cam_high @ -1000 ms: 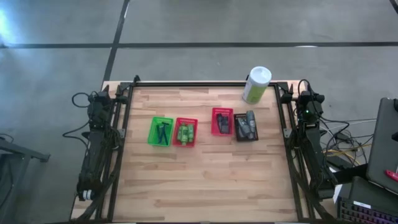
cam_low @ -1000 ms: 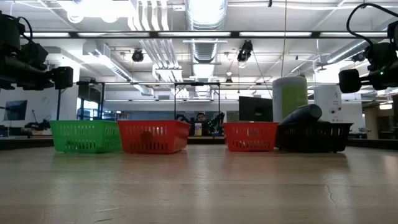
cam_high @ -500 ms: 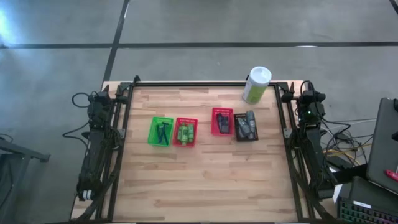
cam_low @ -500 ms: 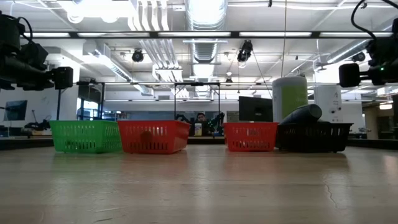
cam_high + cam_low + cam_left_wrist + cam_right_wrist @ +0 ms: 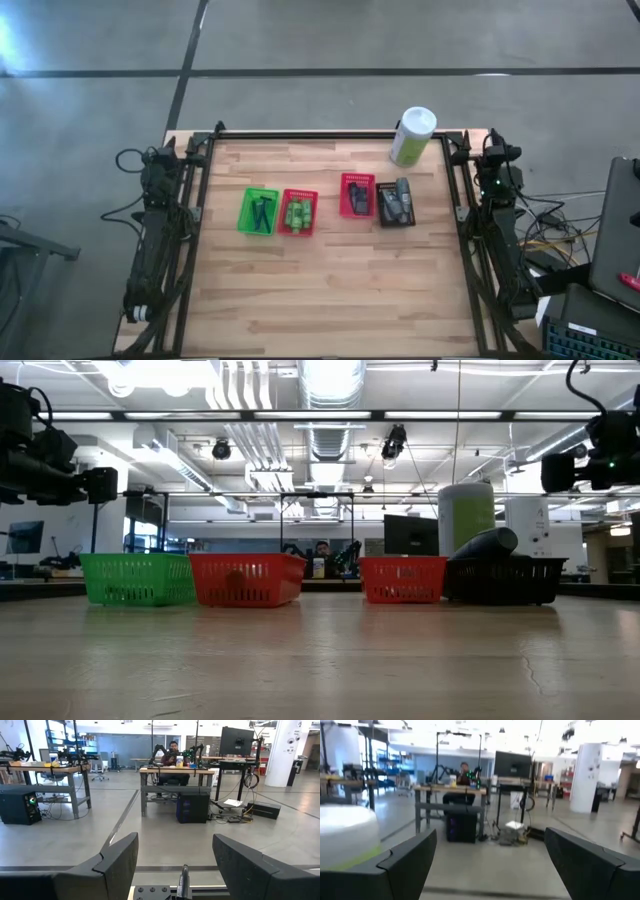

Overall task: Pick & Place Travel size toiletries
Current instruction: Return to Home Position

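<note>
Four small mesh baskets stand in a row mid-table. The green basket (image 5: 260,211) holds thin black sticks. The red basket (image 5: 298,212) next to it holds bright green little bottles. A second red basket (image 5: 357,194) holds small dark tubes. The black basket (image 5: 396,203) holds dark grey rounded containers, and one of these (image 5: 487,543) pokes over its rim. My left gripper (image 5: 175,845) is open and empty at the table's far left corner. My right gripper (image 5: 490,840) is open and empty at the far right corner, raised above the table (image 5: 575,465).
A tall pale green canister (image 5: 412,136) with a white cap stands at the far edge, right of centre, close to my right gripper; it also shows in the right wrist view (image 5: 347,835). A black frame rail (image 5: 330,134) runs along the table's edges. The near half of the wooden top (image 5: 330,290) is bare.
My right gripper has risen a little at the far right corner, staying open and empty. The baskets and their contents have not moved.
</note>
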Robot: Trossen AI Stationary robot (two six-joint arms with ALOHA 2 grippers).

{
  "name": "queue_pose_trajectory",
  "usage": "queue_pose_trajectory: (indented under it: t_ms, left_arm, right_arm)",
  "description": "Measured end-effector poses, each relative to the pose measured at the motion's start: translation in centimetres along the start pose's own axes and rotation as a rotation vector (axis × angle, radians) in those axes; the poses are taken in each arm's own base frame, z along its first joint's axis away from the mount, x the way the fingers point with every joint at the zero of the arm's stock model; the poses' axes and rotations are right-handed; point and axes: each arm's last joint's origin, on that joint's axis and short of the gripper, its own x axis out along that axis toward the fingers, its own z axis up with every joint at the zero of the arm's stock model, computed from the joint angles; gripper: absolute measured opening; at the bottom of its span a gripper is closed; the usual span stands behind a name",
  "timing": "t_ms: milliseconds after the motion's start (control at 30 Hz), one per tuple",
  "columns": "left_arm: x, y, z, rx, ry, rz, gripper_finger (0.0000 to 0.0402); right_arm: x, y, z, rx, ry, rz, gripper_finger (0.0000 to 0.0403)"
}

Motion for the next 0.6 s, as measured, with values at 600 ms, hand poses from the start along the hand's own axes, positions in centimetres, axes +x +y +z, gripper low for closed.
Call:
queue_pose_trajectory:
  t_ms: [600]
  left_arm:
    - [0.0, 0.0, 0.0, 0.0, 0.003, 0.0, 0.0261]
  right_arm:
    - [-0.1, 0.2, -1.2, 0.016, 0.127, 0.015, 0.0368]
